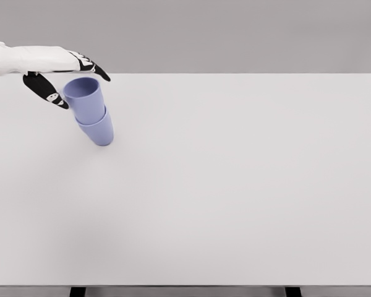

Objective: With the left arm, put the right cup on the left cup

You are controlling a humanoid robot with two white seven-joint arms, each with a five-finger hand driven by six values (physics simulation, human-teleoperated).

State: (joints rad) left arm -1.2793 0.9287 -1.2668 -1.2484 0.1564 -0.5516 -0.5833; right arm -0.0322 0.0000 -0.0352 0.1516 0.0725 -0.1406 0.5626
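White table (235, 185), grey backdrop. Upper cup (84, 98) nested in lower cup (98, 130) at far left, stack tilted. Left hand (59, 77) beside rim, fingers spread, apparently gripping nothing. Judged: release step done. Next: withdraw clear without nudging stack.

1. Two lavender cups, nested: upper cup (84, 98) sits inside lower cup (97, 131), stack tilted, rim leaning toward 11 o'clock.
2. Stack stands on the white table (235, 185), far-left part.
3. Left hand (60, 73) enters from 9 o'clock, just beside the upper cup's rim; fingers (98, 69) spread, thumb below, nothing grasped.
4. Contact between fingers and rim: cannot tell.
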